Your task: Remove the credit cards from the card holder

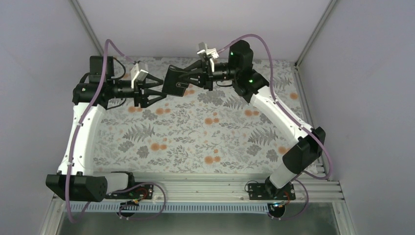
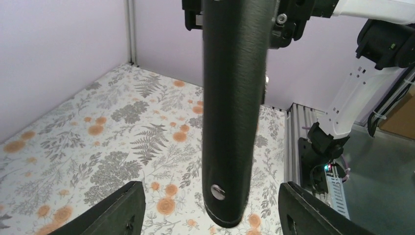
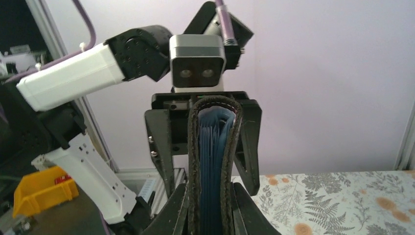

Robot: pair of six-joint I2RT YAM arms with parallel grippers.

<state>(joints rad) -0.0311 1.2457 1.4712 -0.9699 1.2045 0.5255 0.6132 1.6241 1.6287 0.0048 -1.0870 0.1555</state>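
Observation:
The black card holder point(image 1: 175, 81) hangs in the air over the far middle of the table. My right gripper point(image 1: 192, 80) is shut on its right end. My left gripper point(image 1: 161, 88) is open, one finger on each side of the holder's left end, not touching it. In the left wrist view the holder point(image 2: 235, 98) hangs between the wide-apart fingers point(image 2: 122, 210), showing a metal snap. In the right wrist view the holder point(image 3: 195, 161) is edge-on in my right gripper point(image 3: 211, 218), with blue layers point(image 3: 214, 156) between its leaves. Single credit cards cannot be told apart.
The table has a flowered cloth point(image 1: 195, 137). Pale walls close in the back and both sides. An aluminium rail point(image 1: 205, 186) runs along the near edge by the arm bases. A yellow bin point(image 3: 39, 191) stands off the table in the right wrist view.

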